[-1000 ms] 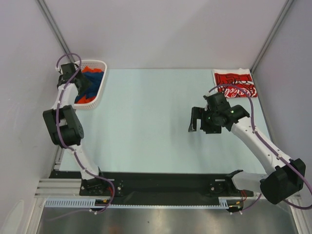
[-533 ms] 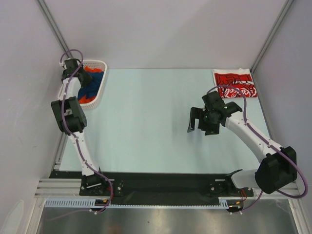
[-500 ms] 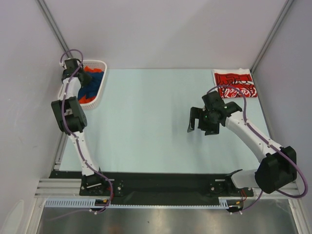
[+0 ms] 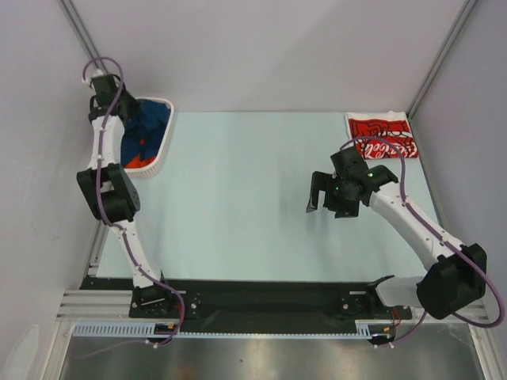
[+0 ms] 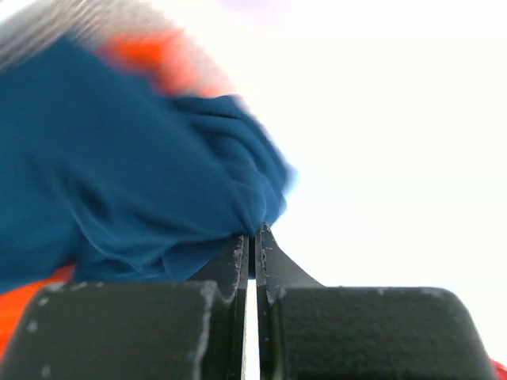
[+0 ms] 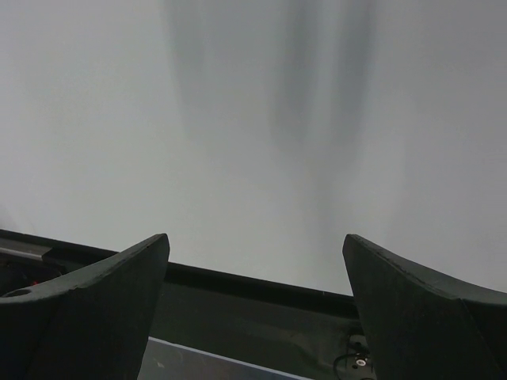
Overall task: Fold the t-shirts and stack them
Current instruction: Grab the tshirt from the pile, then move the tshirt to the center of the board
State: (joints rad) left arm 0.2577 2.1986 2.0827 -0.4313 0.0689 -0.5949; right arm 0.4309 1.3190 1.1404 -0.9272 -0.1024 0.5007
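Left wrist view: my left gripper (image 5: 252, 235) is pinched tight on a fold of the navy t-shirt (image 5: 142, 158), with the orange t-shirt (image 5: 154, 51) behind it. Top view: both sit at the basket (image 4: 164, 146), far left on the table (image 4: 238, 182). The red t-shirt (image 4: 382, 134) lies folded at the far right. My right gripper (image 4: 319, 196) hangs right of centre, spread wide and empty.

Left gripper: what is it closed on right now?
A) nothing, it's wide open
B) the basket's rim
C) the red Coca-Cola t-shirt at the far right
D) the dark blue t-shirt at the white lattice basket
D: in the left wrist view the left gripper has its jaws pressed together, with a fold of the dark blue cloth t-shirt pinched at their tips, at the white plastic lattice basket.
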